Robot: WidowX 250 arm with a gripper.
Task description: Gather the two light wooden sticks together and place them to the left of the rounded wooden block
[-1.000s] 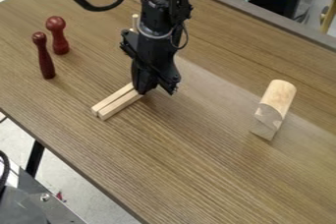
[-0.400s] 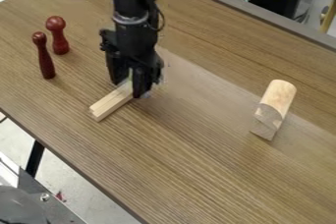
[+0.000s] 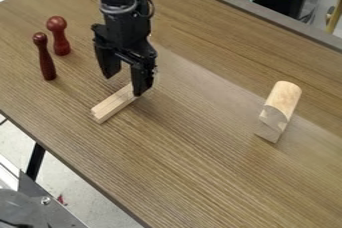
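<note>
Gripper (image 3: pixel 123 86) spread wide over two pale sticks (image 3: pixel 113 105), inside the table (image 3: pixel 200 172) edge, broad gap to one rounded block (image 3: pixel 280 103), two red pins (image 3: pixel 59 34)

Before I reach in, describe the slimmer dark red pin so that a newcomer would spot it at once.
On the wooden table, look toward the left side of the camera view, where two turned red pieces sit close together. The slimmer pin is the one nearer the camera. It has a small head and narrow body, whereas its neighbouring pin has a much larger, ball-shaped head.
</note>
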